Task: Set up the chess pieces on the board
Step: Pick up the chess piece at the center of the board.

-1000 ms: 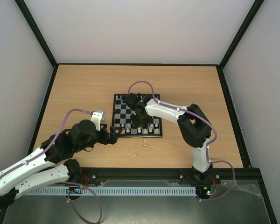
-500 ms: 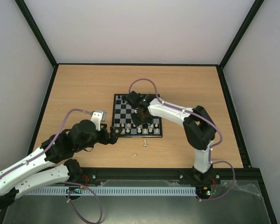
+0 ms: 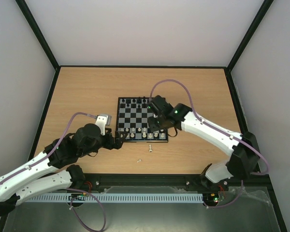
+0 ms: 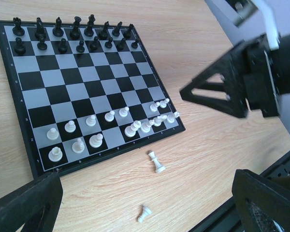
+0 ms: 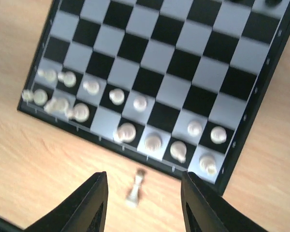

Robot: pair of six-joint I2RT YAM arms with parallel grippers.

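Wooden table, white walls, board mid-table, 2 chess pieces off it, left gripper and right gripper spread

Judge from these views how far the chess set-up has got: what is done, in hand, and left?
Done: most white chess pieces stand on the board in its near two rows, some bunched at one corner; black pieces line the far rows. In hand: nothing; the left gripper and right gripper are open and empty. Left: two fallen pieces lie on the table off the board.
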